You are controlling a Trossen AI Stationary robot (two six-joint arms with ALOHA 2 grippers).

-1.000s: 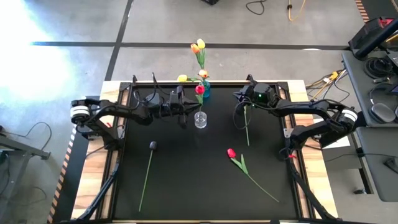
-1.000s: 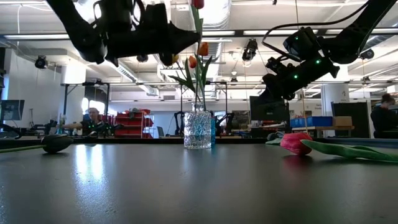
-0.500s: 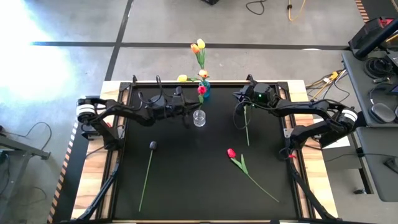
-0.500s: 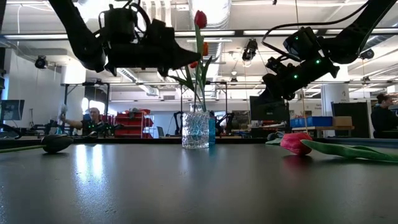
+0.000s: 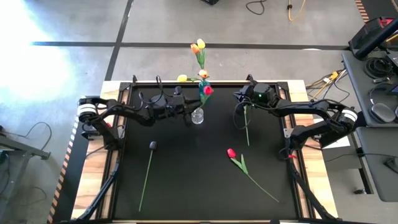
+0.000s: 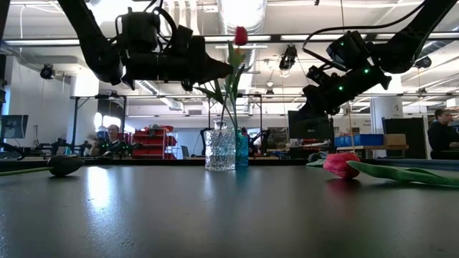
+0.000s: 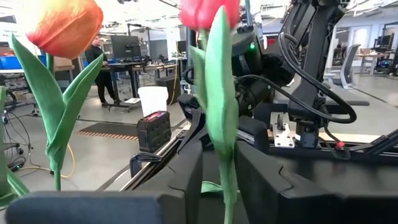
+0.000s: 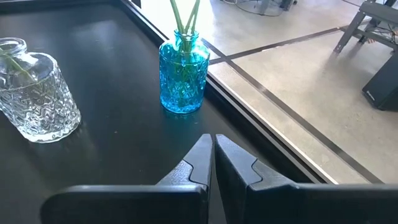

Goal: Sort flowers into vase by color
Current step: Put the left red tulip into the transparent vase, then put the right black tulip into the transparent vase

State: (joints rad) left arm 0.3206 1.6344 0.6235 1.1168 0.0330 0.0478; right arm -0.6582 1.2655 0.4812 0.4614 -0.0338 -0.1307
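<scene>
My left gripper (image 5: 189, 112) is slightly open around a red tulip (image 5: 208, 90) whose stem runs down into the clear glass vase (image 5: 198, 116). Its head (image 6: 240, 34) leans toward the table's right. Just behind stands a blue vase (image 8: 183, 78) with orange and yellow tulips (image 5: 199, 46). A dark-headed tulip (image 5: 152, 145) and another red tulip (image 5: 231, 152) lie flat on the table. My right gripper (image 8: 212, 155) hangs shut in the air near the far edge, above a bare green stem (image 5: 247, 127) on the table. My left gripper has the red tulip's stem and leaf (image 7: 221, 180) loose between its two fingers, above the glass vase's mouth. The fingers (image 6: 222, 70) come in about level from the table's left, across the stem. The tulip stands tilted, its lower stem inside the vase.
The two vases stand close together near the middle of the far edge. The black table top (image 5: 186, 180) ends in raised rails at the sides. The lying flowers take up the near left and near right. People and benches show in the room beyond.
My left gripper has moved slightly toward the far edge and come down, now slightly open around the red tulip. The tulip's head has sunk and tipped toward the table's right. The clear glass vase has slid a little toward the left and far side.
</scene>
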